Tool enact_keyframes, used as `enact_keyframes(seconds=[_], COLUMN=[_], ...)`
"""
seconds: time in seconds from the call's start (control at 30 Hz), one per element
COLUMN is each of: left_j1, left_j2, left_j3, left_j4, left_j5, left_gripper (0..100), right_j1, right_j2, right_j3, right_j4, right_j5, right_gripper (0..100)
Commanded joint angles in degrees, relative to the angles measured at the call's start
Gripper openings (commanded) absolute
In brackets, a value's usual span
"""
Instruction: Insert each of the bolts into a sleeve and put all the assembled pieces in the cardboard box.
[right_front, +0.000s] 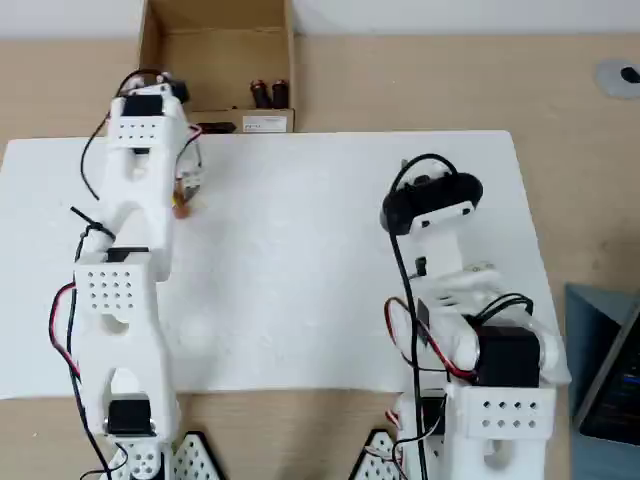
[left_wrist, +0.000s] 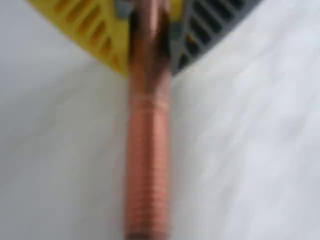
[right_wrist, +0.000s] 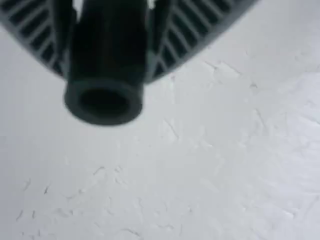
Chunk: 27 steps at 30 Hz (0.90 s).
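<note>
The left gripper (left_wrist: 148, 59) is clamped on the head end of a copper-coloured threaded metal bolt (left_wrist: 148, 165). One yellow finger (left_wrist: 92, 30) and one grey finger (left_wrist: 210, 22) pinch it, so the long threaded shank juts free beyond the tips, probably to leave that length clear for entering a sleeve. The right gripper (right_wrist: 107, 75) grips a black cylindrical sleeve (right_wrist: 106, 60) by its body, with the open bore left uncovered past the fingers, ready to receive the shank.

In the high view the bolt-bearing arm sits at 10 o'clock on the white textured foam sheet (right_front: 300, 270), and the sleeve-bearing arm sits at 4 o'clock. The two are well apart, so the parts have yet to meet.

The open brown cardboard box (right_front: 148, 50) stands at 11 o'clock, just beyond the sheet's far edge and near the left arm. Two dark assembled pieces with copper ends (right_front: 268, 93) already lie in its near right corner. The box's near wall could obstruct a low carry. A dark laptop (right_front: 605, 370) sits at 4 o'clock on the wooden table (right_front: 580, 150), beside the right arm's base.
</note>
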Motion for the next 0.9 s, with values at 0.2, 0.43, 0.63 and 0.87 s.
enact_keyframes(seconds=[0.2,0.43,0.63,0.87], left_j1=[-3.96,-9.85,-13.27,-12.75], left_j2=[-1.54,-3.91,-7.87,-14.11], left_j3=[-18.99,-19.08,-10.81,2.99], left_j4=[8.00,8.00,8.00,8.00], left_j5=[9.76,33.49,52.57,56.62], left_gripper=[0,0,0,0], right_j1=[0.84,0.75,0.75,0.75], right_j2=[-0.92,-0.92,-0.92,-0.92], right_j3=[-0.13,-0.13,-0.13,-0.13], right_j4=[-1.05,-1.05,-1.05,-1.05], right_j5=[-0.35,-0.35,-0.35,-0.35], right_gripper=[1.0,1.0,1.0,1.0])
